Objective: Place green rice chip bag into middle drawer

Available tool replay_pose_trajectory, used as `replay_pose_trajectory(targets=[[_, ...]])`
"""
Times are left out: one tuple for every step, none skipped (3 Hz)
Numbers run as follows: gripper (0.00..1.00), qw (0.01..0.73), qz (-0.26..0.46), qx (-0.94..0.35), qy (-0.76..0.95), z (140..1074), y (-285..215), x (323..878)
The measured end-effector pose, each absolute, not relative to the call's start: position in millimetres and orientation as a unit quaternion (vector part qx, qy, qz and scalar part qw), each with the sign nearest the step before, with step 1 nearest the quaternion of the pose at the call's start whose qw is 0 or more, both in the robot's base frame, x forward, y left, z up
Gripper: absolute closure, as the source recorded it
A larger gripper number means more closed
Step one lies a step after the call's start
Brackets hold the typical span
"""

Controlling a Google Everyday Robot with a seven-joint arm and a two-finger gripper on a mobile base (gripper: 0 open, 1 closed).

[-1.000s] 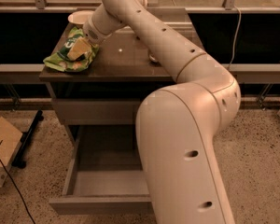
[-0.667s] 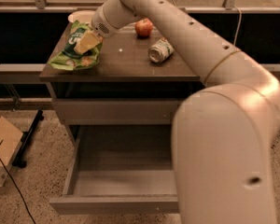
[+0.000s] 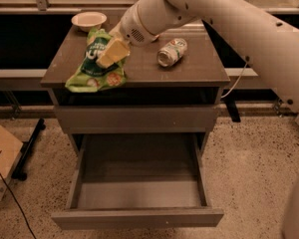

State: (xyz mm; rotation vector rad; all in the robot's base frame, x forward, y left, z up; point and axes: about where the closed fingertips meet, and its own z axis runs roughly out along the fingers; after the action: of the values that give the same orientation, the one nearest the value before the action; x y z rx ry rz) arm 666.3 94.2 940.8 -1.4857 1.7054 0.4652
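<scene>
Nearest to me, the middle drawer point(image 3: 139, 195) is pulled well out of the cabinet, with its grey floor and low side walls in plain view. Directly above it sits a closed grey drawer front point(image 3: 134, 118), flush with the cabinet face.

Above that is the dark table point(image 3: 189, 71). The green rice chip bag point(image 3: 92, 73) is held up over the table's front left, its lower end reaching the front edge and its upper end rising toward the back. The tool point(image 3: 112, 53) is on the upper right part of the bag. Its pale yellow fingers point(image 3: 109, 56) are pressed together on the crinkled film, so it appears to be gripping the bag. The bag is over the table, well above the left part of the open drawer.

Further back, right of the tool and apart from it, a silver-green can point(image 3: 172, 51) lies on its side. At the far left corner stands a small pale bowl point(image 3: 88, 20); I cannot tell what it holds. The white arm point(image 3: 229, 19) comes in from the upper right.
</scene>
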Motion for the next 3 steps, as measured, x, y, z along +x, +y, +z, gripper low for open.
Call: replay_pose_trajectory(targets=[[1.0,0.364,0.178,-0.601,0.689,924,57,597],[1.0,0.31,0.191,-0.595,0.716,882,34,535],[1.0,0.235,0.211,-0.569,0.76,785,23,483]])
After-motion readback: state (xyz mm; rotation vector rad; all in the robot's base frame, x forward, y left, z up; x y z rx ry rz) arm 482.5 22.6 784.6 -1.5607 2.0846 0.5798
